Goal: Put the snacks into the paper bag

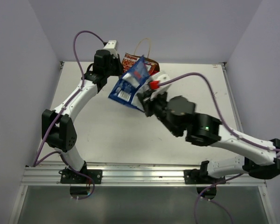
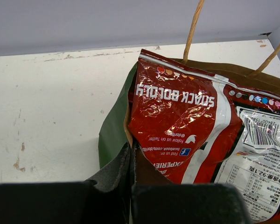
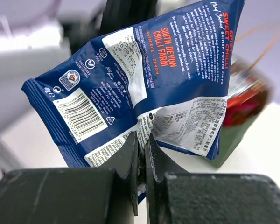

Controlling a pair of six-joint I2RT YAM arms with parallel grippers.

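Note:
The dark green paper bag (image 2: pixel 111 128) stands at the table's far side, with tan loop handles (image 2: pixel 192 29). My left gripper (image 2: pixel 132 151) is shut on the bag's near rim, one finger outside and one inside. A red glossy packet (image 2: pixel 177 116) stands inside the bag and sticks out of its top (image 1: pixel 129 59). A white barcode label (image 2: pixel 259 154) shows beside it; I cannot tell whether it belongs to a second packet. My right gripper (image 3: pixel 142 140) is shut on the lower edge of the small blue packet (image 3: pixel 144 70). It holds the packet in the air just in front of the bag (image 1: pixel 128 86). The pink packet is out of view.
The white table (image 1: pixel 107 126) is walled by purple-grey panels on three sides. The right arm (image 1: pixel 196 123) stretches across the middle of the table toward the bag. The bag (image 3: pixel 233 135) shows blurred behind the blue packet in the right wrist view.

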